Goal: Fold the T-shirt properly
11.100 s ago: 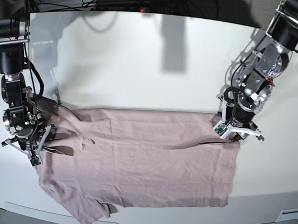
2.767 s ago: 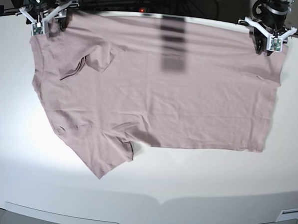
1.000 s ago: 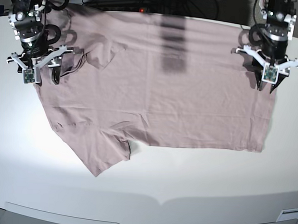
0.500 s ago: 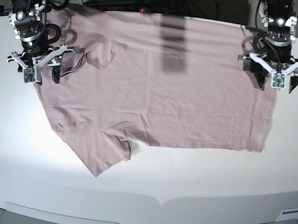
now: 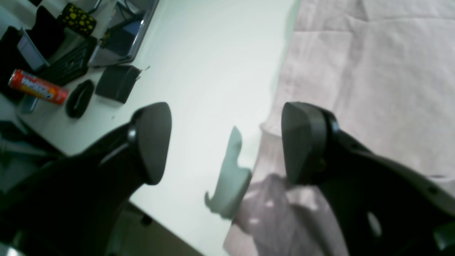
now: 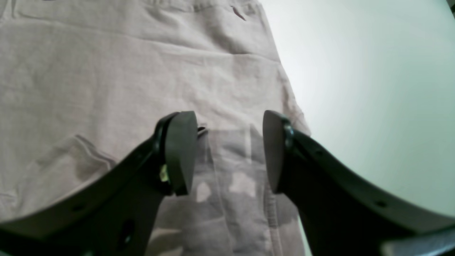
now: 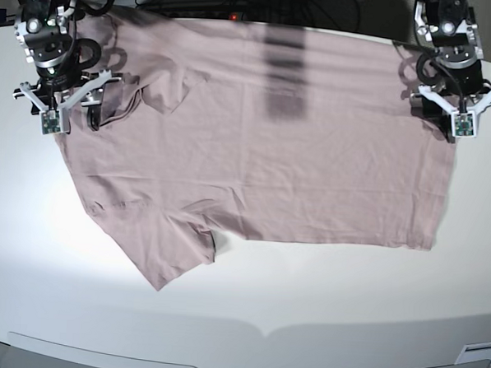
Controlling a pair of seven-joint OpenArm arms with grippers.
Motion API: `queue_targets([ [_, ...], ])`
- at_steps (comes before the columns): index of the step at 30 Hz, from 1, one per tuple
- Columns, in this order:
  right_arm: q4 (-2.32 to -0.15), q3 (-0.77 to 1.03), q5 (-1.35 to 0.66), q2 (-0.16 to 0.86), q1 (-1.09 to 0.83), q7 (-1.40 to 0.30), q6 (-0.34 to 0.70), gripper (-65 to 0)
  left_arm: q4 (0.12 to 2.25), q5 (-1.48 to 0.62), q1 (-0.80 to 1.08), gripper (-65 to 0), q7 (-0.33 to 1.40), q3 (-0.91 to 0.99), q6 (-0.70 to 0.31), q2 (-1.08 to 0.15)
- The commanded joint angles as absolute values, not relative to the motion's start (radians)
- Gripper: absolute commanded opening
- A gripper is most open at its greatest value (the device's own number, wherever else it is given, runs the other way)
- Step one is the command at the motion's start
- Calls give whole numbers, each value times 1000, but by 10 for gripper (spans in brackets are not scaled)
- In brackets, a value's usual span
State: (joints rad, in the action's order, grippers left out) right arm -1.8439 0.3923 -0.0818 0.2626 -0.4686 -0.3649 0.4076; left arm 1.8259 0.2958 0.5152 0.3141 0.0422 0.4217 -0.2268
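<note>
The T-shirt (image 7: pixel 264 144) lay spread flat over the far half of the white table (image 7: pixel 247 316), wrinkled, with one sleeve (image 7: pixel 163 258) jutting toward the near edge and the other sleeve (image 7: pixel 164 89) turned in on the body. Nothing was folded, so the step in hand looked like the spreading-out that comes ahead of the first fold. The left gripper (image 7: pixel 467 117) hung above the shirt's straight side edge, its jaws wide apart and holding nothing, one finger over cloth and one over bare table. The right gripper (image 7: pixel 64 100) hung over the shoulder end, jaws parted and empty, both fingers (image 6: pixel 181 149) above cloth. The next move probably called for each gripper to drop onto an edge, pinch the cloth and carry it over the body evenly.
</note>
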Motion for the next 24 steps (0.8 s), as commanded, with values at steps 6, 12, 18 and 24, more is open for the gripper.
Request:
queue_targets([
  [6,-1863,400,-90,274,-466,-343,404,-353,1843,397,515,-195,249,46,509,-233],
  [12,-1863,400,-90,274,-466,-349,404,-353,1843,393,516,-195,249,46,604,-233],
  [18,-1863,400,-90,274,-466,-349,404,-353,1844,392,515,-195,250,46,614,-233],
  [24,-1863,400,-90,274,-466,-348,405,-353,1844,361,491,-195,221,46,458,-234],
])
